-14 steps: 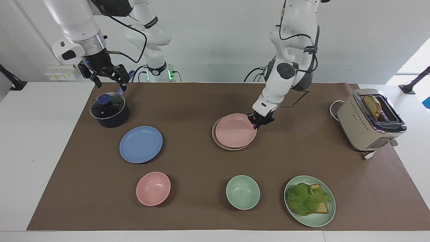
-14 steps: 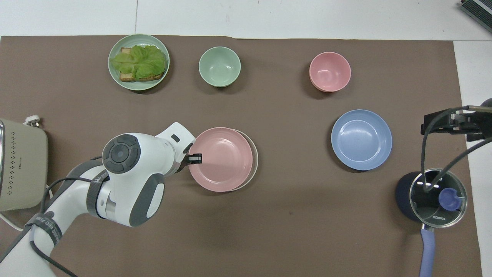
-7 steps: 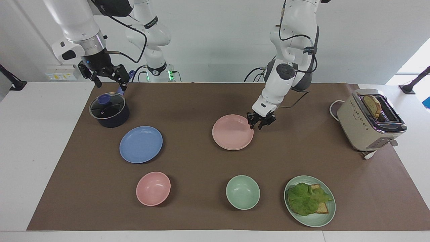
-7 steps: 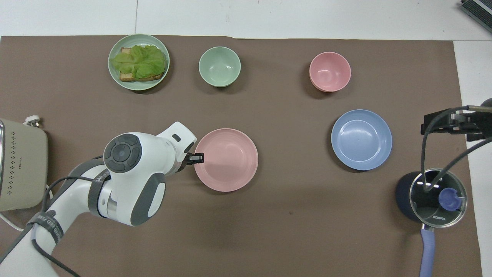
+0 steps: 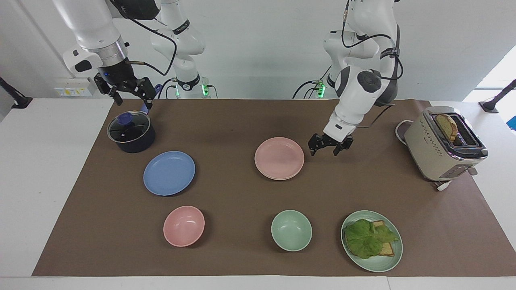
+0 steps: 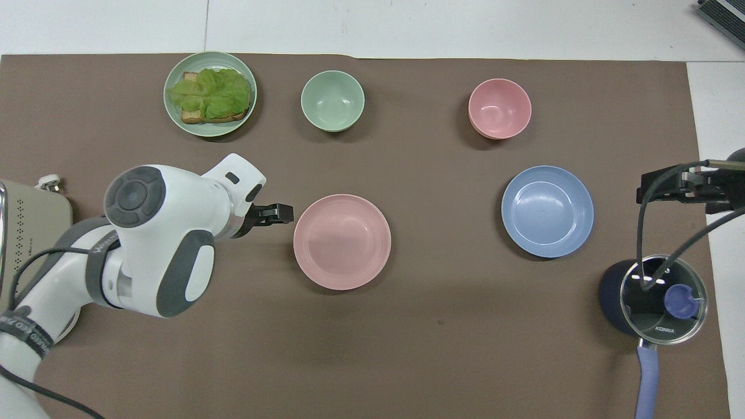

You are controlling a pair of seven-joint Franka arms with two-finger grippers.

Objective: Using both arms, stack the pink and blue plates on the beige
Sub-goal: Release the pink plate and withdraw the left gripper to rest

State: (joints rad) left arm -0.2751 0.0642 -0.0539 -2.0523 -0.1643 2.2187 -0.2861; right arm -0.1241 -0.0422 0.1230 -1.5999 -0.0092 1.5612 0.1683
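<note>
White wall (image 5: 258,40), white table (image 5: 44,169), brown mat (image 5: 242,193), daylight at window (image 5: 498,74)

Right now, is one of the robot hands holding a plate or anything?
No, nothing is held. The left end effector is open beside the pink plate, clear of its rim. The right end effector is open above the pot.

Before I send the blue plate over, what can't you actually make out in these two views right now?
- Beige plate: covered by the pink plate in both views; at most a thin rim shows.
- Pot contents: glare on its glass lid, both views.
- Right arm: cut off by the overhead view's edge; only its gripper shows there.
- Left gripper: partly hidden under its own wrist overhead.
- Toaster: cropped by the overhead view's edge.
</note>
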